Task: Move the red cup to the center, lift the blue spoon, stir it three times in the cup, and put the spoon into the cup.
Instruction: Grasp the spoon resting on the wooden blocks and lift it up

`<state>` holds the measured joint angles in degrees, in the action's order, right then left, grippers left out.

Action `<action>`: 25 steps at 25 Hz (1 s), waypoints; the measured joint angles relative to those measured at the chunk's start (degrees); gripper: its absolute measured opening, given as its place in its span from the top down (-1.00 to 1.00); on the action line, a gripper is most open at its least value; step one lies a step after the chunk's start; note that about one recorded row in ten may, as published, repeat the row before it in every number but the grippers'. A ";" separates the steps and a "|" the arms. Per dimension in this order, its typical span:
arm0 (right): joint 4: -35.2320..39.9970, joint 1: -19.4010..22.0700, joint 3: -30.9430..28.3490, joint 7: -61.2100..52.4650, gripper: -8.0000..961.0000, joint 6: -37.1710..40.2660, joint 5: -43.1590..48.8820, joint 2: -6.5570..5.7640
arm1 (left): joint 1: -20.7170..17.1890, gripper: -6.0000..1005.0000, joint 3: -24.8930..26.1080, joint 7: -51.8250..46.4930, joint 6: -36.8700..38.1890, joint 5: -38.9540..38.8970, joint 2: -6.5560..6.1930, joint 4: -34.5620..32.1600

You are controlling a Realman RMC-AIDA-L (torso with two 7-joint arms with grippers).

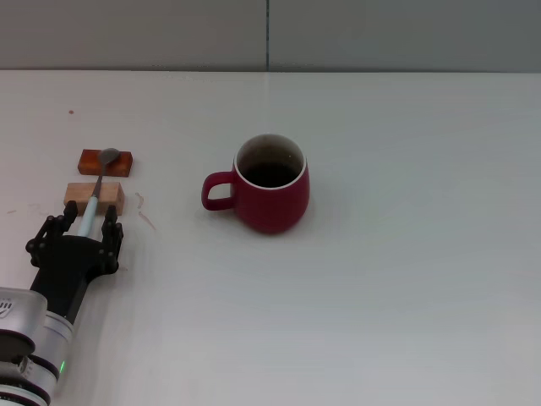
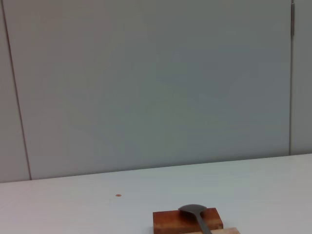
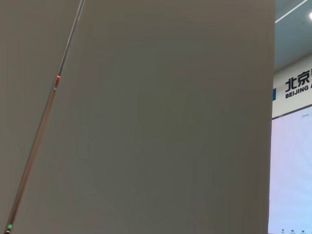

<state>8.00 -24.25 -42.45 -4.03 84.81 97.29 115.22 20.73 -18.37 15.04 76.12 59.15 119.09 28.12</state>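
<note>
The red cup (image 1: 270, 186) stands upright near the middle of the table, its handle pointing left and its inside dark. The blue spoon (image 1: 91, 199) lies at the left across two wooden blocks, its grey bowl (image 2: 193, 209) resting on the farther, darker block. My left gripper (image 1: 82, 222) is low at the near end of the spoon's light blue handle, open, with one finger on each side of it and a gap to each. The right gripper is out of sight; its wrist view holds mostly a wall.
A dark reddish block (image 1: 107, 161) and a pale wooden block (image 1: 95, 196) carry the spoon at the left of the white table (image 1: 406, 279). A grey wall runs behind the table's far edge. A small brown speck (image 2: 118, 195) lies beyond the blocks.
</note>
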 joint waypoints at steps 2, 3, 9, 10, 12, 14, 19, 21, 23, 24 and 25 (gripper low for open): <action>0.00 0.00 0.00 0.00 -0.42 0.00 0.00 0.02 | 0.03 -0.07 0.00 0.00 -0.01 0.00 0.00 0.00; 0.00 0.00 0.00 0.00 -0.42 0.00 0.00 0.02 | 0.03 -0.04 0.00 0.00 -0.01 0.00 0.00 0.00; 0.00 0.04 -0.01 0.00 -0.42 0.00 0.00 0.13 | 0.13 -0.04 0.00 0.00 -0.07 0.00 0.00 0.00; 0.00 0.07 0.00 0.00 -0.42 0.00 0.00 0.14 | 0.16 -0.04 0.00 0.00 -0.07 0.00 0.00 0.00; 0.00 0.12 0.04 -0.01 -0.42 0.00 0.05 0.18 | 0.25 -0.04 0.04 0.00 -0.10 0.00 0.00 0.00; 0.00 0.14 0.08 0.00 -0.42 0.05 0.13 0.22 | 0.28 -0.04 0.10 0.00 -0.10 0.00 0.00 0.00; 0.04 0.16 0.09 0.00 -0.42 0.55 0.23 0.35 | 0.46 -0.04 0.42 0.00 -0.11 0.00 0.00 0.00; 0.19 0.18 0.09 -0.01 -0.42 0.64 0.23 0.44 | 0.45 -0.04 0.55 0.00 -0.11 0.00 0.00 0.00; 0.23 0.18 0.09 0.00 -0.42 0.68 0.23 0.48 | 0.42 -0.04 0.78 0.00 -0.14 0.00 0.00 0.00; 0.24 0.18 0.09 0.00 -0.42 0.69 0.23 0.52 | 0.42 -0.04 0.79 0.00 -0.31 0.00 0.00 0.00; 0.24 0.18 0.09 0.00 -0.42 0.69 0.23 0.52 | 0.42 -0.03 0.79 0.00 -0.31 0.00 0.00 0.00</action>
<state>8.24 -24.08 -42.36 -4.04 85.50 97.52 115.74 21.14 -17.58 15.04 75.82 59.15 119.09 28.13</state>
